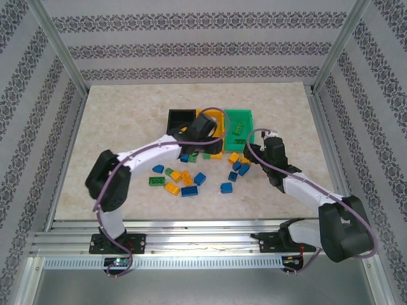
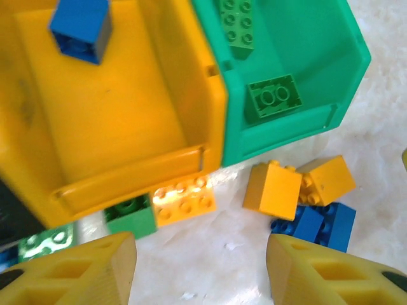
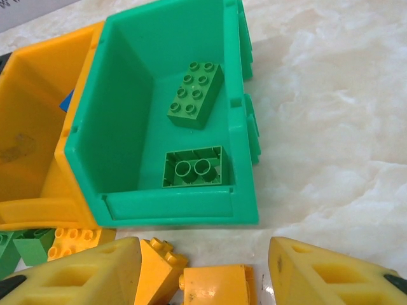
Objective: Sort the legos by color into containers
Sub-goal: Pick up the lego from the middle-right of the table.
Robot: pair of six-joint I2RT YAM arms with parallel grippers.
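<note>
The left arm (image 1: pixel 149 154) was bent at the elbow and extended forward toward the right. The left gripper (image 2: pixel 200 270) was held with its yellow fingers (image 2: pixel 73 273) spread wide and nothing between them. The right arm (image 1: pixel 305 190) was folded leftward. The right gripper (image 3: pixel 203 273) was likewise parted and seemingly pitched downward.

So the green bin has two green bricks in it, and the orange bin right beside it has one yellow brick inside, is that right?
Not quite: the orange bin holds one blue brick, not a yellow one, as the left wrist view shows. The green bin beside it does hold two: a studs-up green brick and an upturned green brick.
</note>
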